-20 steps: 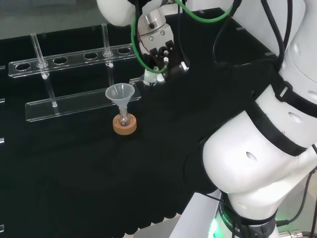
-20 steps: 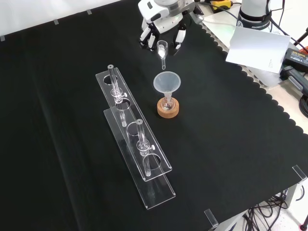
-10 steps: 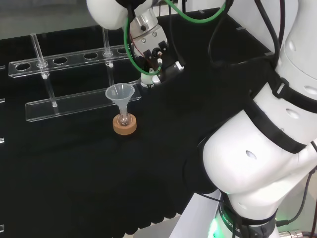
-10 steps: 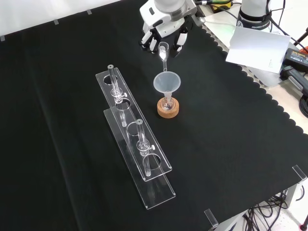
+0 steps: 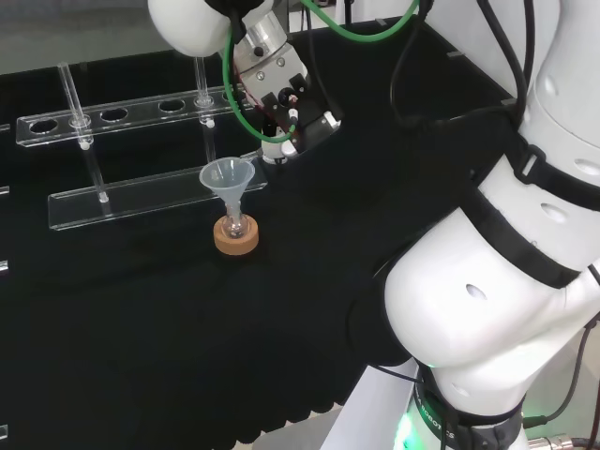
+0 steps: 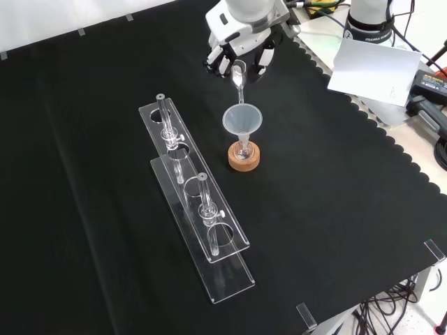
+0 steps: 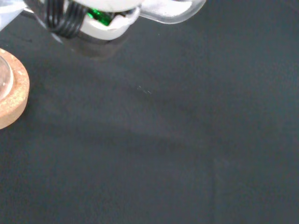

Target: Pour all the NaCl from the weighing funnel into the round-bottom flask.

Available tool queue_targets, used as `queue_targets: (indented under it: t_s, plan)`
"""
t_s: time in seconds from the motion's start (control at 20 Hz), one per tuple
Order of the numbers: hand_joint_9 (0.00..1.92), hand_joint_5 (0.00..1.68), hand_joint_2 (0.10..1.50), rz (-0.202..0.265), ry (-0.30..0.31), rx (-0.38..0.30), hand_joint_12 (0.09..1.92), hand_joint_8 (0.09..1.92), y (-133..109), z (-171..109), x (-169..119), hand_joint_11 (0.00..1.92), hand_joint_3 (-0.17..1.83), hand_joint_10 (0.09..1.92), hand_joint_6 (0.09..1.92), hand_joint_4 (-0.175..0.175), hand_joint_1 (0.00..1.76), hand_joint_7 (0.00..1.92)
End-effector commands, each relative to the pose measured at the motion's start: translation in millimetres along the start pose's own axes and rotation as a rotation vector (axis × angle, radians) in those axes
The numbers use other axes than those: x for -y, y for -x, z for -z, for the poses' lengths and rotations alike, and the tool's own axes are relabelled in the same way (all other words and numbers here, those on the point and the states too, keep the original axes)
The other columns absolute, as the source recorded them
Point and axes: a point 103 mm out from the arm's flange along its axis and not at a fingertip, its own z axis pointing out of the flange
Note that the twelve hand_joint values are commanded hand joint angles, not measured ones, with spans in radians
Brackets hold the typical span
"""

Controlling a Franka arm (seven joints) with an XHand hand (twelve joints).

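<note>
A small clear round-bottom flask (image 6: 243, 149) stands on a cork ring (image 6: 244, 156) with a clear funnel (image 6: 242, 120) in its neck. In the head view the same funnel (image 5: 228, 178) sits over the cork ring (image 5: 235, 234). The hand (image 6: 241, 52) is just above and behind it in the front view, shut on a clear weighing funnel (image 6: 238, 77) whose spout tips down to the funnel's rim. In the head view the hand (image 5: 289, 117) hangs right of the funnel. The wrist view has the cork ring (image 7: 10, 100) at its edge.
One clear two-tier acrylic rack (image 6: 195, 209) with glass tubes stands left of the flask in the front view. In the head view the rack stands behind the funnel. The arm's white links (image 5: 506, 281) take up the head view's right. White paper (image 6: 367, 70) lies off the cloth.
The hand has moved toward the funnel, carrying the weighing funnel; its spout now reaches the funnel's rim. Flask, stand and rack have not moved.
</note>
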Motion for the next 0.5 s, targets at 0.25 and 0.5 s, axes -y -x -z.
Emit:
queue_targets:
  t_s: [0.25, 0.5]
  plan:
    - [1.1, 1.33, 0.74, -0.004, -0.011, 0.06, 0.92, 0.68, -7.0, 5.8, -0.3, 1.03, 0.46, 0.26, 0.49, 0.175, 1.13, 0.64]
    - [1.1, 1.33, 0.74, -0.008, -0.007, 0.073, 0.92, 0.68, -4.7, 7.4, -0.7, 1.03, 0.46, 0.25, 0.5, 0.175, 1.12, 0.65]
